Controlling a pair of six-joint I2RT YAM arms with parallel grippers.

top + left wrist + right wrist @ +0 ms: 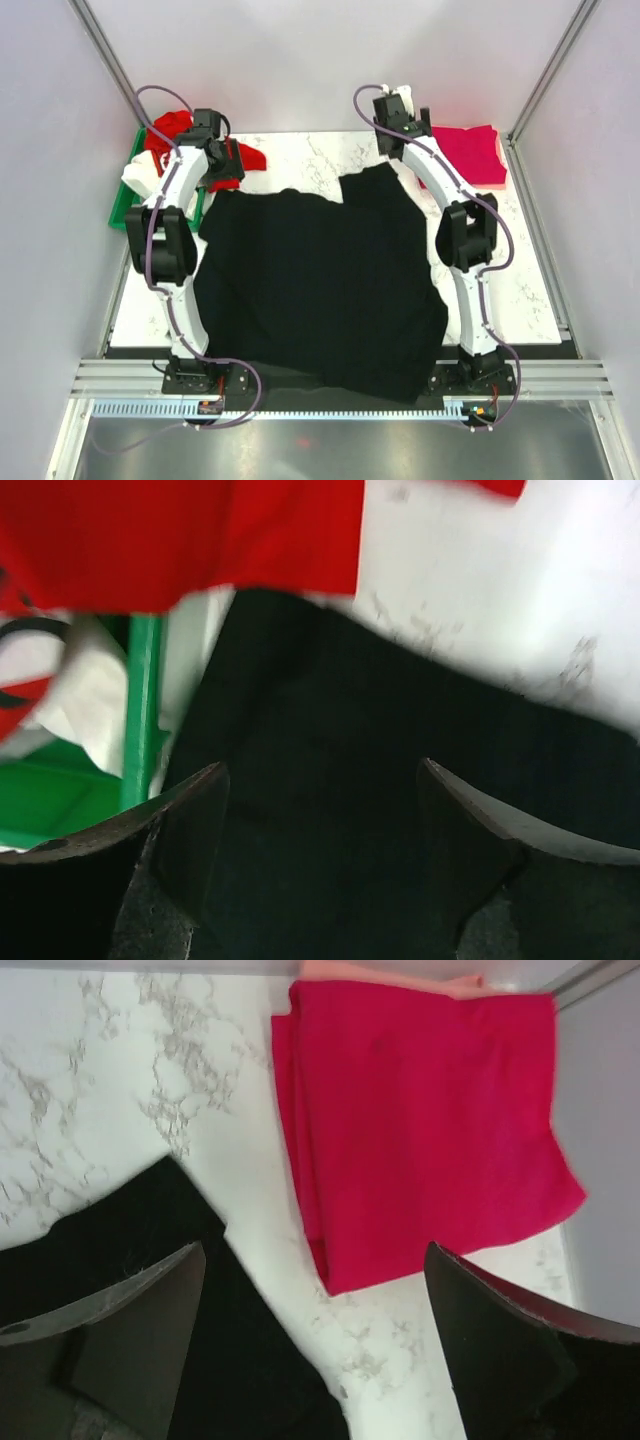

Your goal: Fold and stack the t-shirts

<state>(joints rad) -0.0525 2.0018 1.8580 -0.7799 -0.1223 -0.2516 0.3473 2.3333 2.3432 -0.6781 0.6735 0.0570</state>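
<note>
A large plain black cloth t-shirt (320, 290) lies spread open, mostly flat with a few rumples, which I judge is how it needs to lie before folding can begin. Both arms reach to its far edge. The left gripper (322, 770) hovers over the shirt's far-left corner with its jaws apart and nothing between them; the right gripper (315, 1250) hangs over the far-right corner, jaws wide apart and just as empty. Neither claw touches the cloth as far as the wrist views show.

Just beyond the black shirt's far-right corner sits a crimson-pink t-shirt (420, 1120), already folded into a neat rectangle, on top of a salmon-pink one in the stack, kept off to the side so the spread shirt has room. Beyond the far-left corner a loose red t-shirt (180, 540) drapes over the rim of a green plastic bin (140, 710), where a white crumpled t-shirt (90, 690) also waits its turn
</note>
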